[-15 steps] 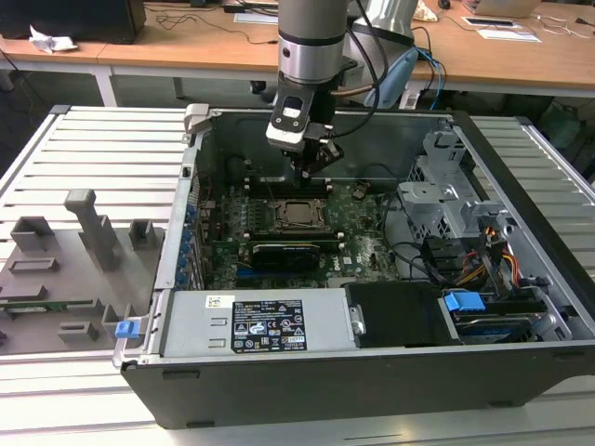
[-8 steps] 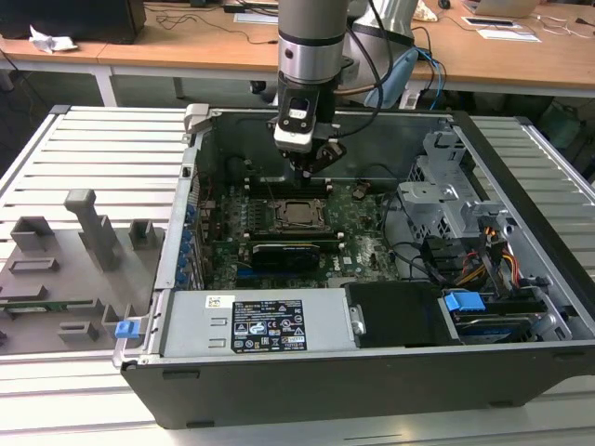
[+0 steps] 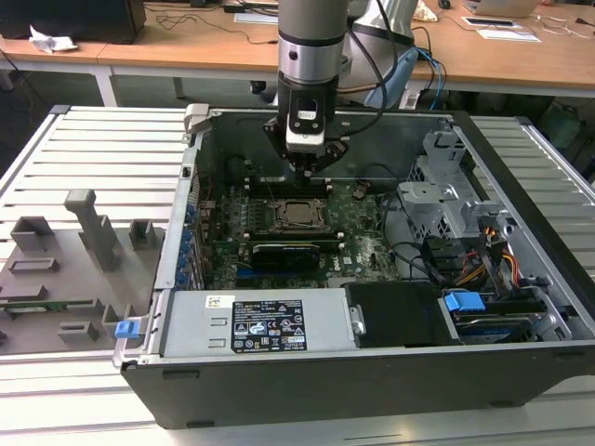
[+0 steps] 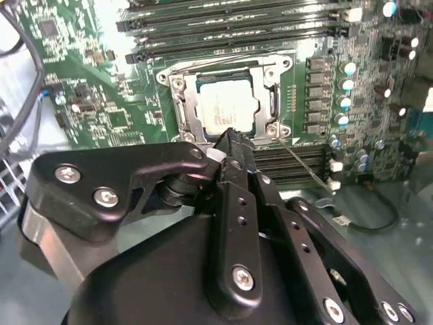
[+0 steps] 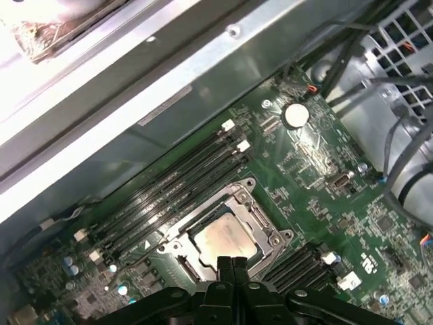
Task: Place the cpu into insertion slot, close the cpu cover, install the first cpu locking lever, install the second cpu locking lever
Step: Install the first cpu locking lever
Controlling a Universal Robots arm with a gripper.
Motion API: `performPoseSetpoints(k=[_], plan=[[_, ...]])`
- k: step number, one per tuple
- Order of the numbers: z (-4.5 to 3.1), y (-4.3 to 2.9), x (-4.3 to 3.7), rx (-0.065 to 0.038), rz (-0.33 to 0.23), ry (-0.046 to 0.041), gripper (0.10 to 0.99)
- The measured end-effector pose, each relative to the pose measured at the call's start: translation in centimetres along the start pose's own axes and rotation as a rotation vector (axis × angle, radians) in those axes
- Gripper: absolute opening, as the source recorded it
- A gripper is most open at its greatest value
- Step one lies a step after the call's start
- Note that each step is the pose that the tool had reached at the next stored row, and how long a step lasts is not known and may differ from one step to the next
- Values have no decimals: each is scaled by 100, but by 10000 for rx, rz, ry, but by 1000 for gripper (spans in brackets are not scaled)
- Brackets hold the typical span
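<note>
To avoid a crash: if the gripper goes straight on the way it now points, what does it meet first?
Probably the cpu cover at its edge beside the cpu, though depth is unclear.

Grey arm (image 3: 311, 67), black end effector (image 4: 231, 140)
Smooth silver-grey tube with a dark band (image 3: 311, 40); black linked fingers (image 4: 238, 203) fastened with shiny silver screws (image 4: 242, 275), a pale block (image 3: 305, 137) above them.

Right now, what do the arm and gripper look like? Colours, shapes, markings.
The arm is a silver-grey cylinder with a black band. A pale block with a dark square marking sits under it. The gripper is matte black, with linked bars and silver screw heads.
</note>
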State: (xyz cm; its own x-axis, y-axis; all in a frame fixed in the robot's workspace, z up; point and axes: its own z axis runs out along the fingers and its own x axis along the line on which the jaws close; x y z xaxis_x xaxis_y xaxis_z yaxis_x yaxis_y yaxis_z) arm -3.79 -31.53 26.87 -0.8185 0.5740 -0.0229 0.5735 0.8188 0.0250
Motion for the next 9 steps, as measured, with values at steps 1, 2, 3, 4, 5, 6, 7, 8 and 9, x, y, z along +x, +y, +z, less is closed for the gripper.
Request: performPoseSetpoints(k=[1,2,3,4,5,6,7,8,9], plan=[[0,0,0,-4,-173,4,106],[1,0,0,-9,-458,11,106],[1,0,0,-20,-914,23,106],[1,0,0,-25,-1122,28,106],[1,0,0,-30,-1319,33,106],[1,0,0,-34,-1514,38,106],[1,0,0,-38,-1705,42,106],[1,0,0,-43,-1890,47,106],[1,0,0,-53,-2337,58,106]])
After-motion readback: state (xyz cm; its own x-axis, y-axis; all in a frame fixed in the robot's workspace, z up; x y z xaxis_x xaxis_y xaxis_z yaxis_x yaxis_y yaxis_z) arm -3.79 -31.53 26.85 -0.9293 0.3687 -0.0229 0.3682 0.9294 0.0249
